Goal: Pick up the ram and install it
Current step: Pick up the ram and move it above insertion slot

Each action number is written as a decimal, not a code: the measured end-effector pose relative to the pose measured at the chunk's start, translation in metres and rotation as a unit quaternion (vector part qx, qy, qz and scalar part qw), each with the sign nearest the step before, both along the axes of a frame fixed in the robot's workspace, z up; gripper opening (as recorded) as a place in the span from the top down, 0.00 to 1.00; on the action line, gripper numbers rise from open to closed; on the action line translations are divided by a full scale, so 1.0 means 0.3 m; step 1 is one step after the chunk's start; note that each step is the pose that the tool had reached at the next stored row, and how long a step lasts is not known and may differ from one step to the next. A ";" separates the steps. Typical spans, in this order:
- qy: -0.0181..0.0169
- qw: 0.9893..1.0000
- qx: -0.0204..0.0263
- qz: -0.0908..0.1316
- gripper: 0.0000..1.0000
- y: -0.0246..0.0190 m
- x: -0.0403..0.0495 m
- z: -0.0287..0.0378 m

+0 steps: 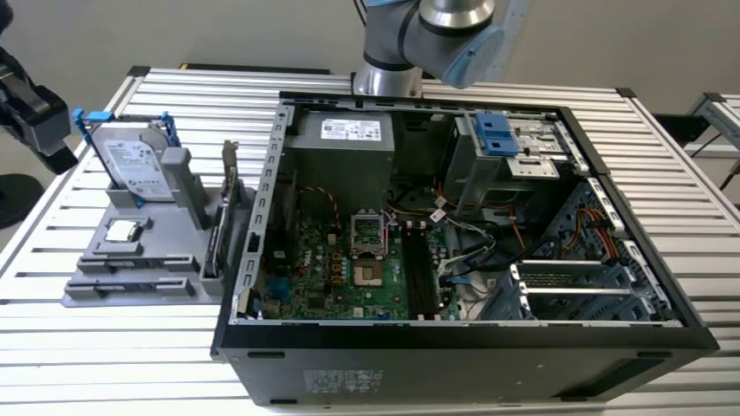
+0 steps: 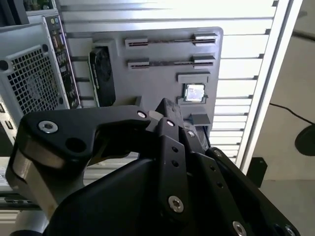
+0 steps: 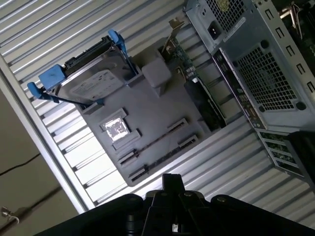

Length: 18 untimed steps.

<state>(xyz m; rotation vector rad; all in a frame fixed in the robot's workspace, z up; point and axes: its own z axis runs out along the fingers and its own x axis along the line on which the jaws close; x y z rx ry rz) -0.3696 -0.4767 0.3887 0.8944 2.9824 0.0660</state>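
Hand [image 3: 172, 186] hovers over gray holder [image 3: 165, 110]; exterior view shows motherboard [image 1: 329, 260]

Ribbed metal surface [image 3: 59, 29], carrying:
- grey fixture tray [image 3: 162, 105]
- silver hard drive [image 3: 93, 83] in blue bracket [image 3: 49, 78], propped at one end of the tray
- square processor chip [image 3: 117, 129] in a recess
- two long narrow slots [image 3: 147, 147]
- expansion card [image 3: 194, 83] on edge, between the tray and the computer case [image 3: 256, 73], which shows its rear

Dark end effector [image 3: 172, 187] in the foreground.

Dark ram [image 3: 153, 141] edge-up in gray holder [image 3: 162, 105]
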 end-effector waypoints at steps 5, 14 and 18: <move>0.000 1.000 0.000 -0.022 1.00 0.000 0.000 0.000; 0.000 0.998 0.000 -0.062 1.00 0.000 0.000 0.000; 0.000 0.997 0.000 -0.081 1.00 0.000 0.000 0.000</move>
